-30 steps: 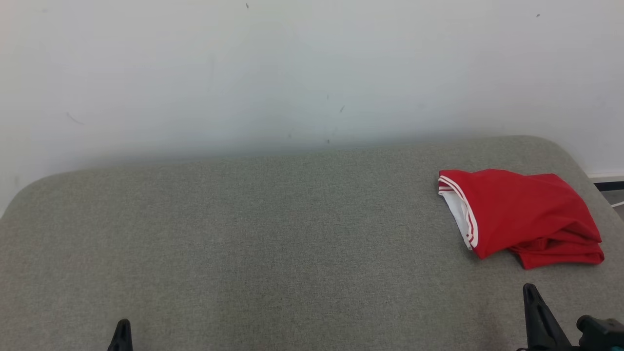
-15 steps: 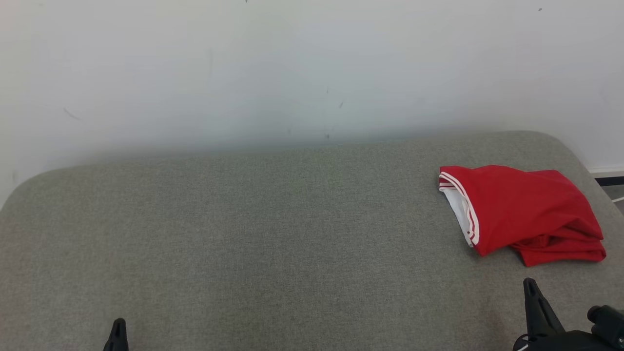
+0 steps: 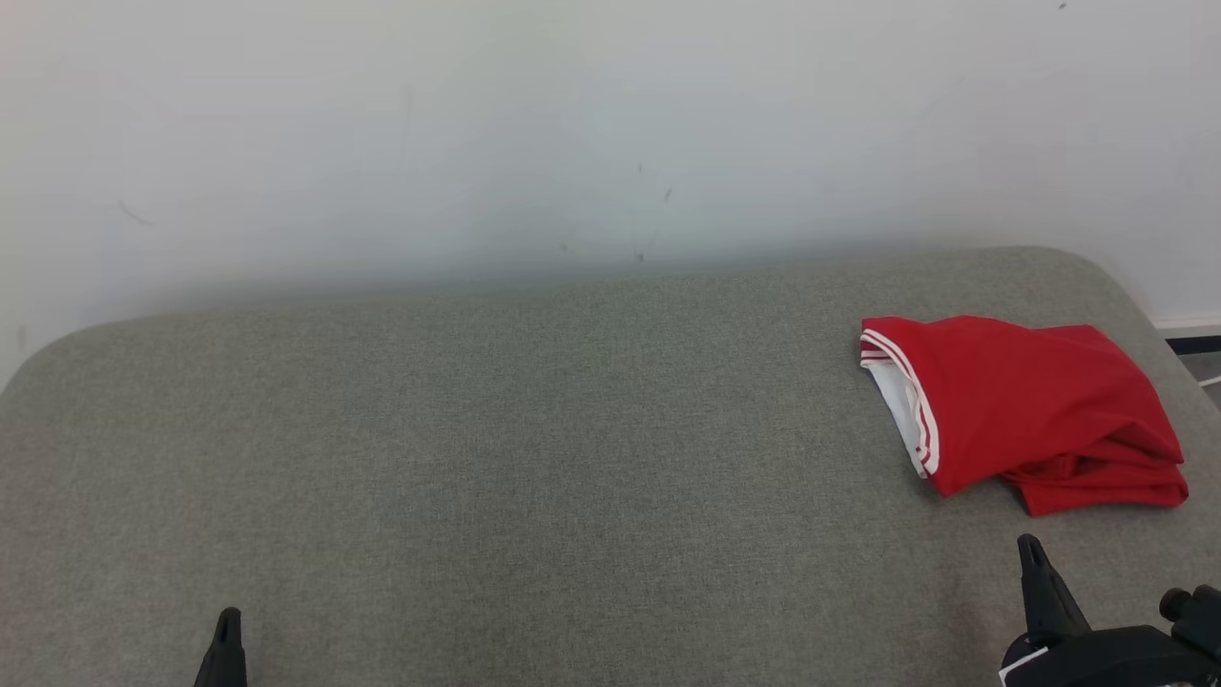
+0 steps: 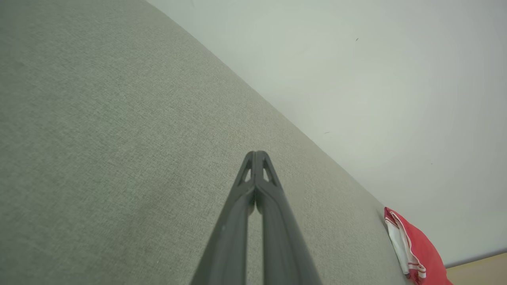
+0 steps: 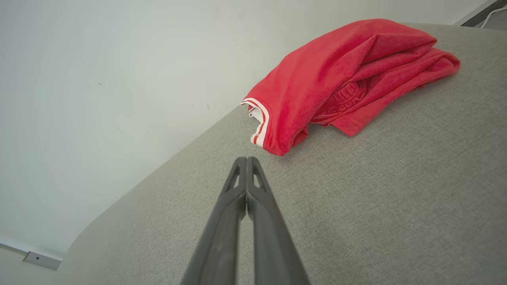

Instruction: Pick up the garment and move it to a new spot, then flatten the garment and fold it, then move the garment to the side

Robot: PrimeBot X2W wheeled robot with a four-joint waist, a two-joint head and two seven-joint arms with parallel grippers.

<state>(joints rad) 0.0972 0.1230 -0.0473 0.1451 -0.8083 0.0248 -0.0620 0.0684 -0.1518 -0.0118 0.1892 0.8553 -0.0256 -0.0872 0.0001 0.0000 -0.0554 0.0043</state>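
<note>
A red garment (image 3: 1025,410) with white-striped trim and a white lining lies folded in a loose bundle at the right end of the grey upholstered surface (image 3: 534,458). The right wrist view shows the garment (image 5: 340,79) just beyond my right gripper (image 5: 246,159), whose fingers are shut on nothing. In the head view my right gripper (image 3: 1030,549) sits below the garment, apart from it. My left gripper (image 3: 227,620) is at the lower left, far from the cloth; its fingers (image 4: 257,154) are shut and empty, with the garment (image 4: 416,249) small at the far right.
A white wall (image 3: 572,134) rises behind the grey surface. The surface's rounded right edge (image 3: 1145,305) runs close past the garment, with floor and a dark baseboard (image 3: 1197,343) beyond it. The broad grey area left of the garment is bare fabric.
The whole head view has shifted slightly, so the camera moved. The right gripper has moved a little toward the garment. The garment itself lies as before.
</note>
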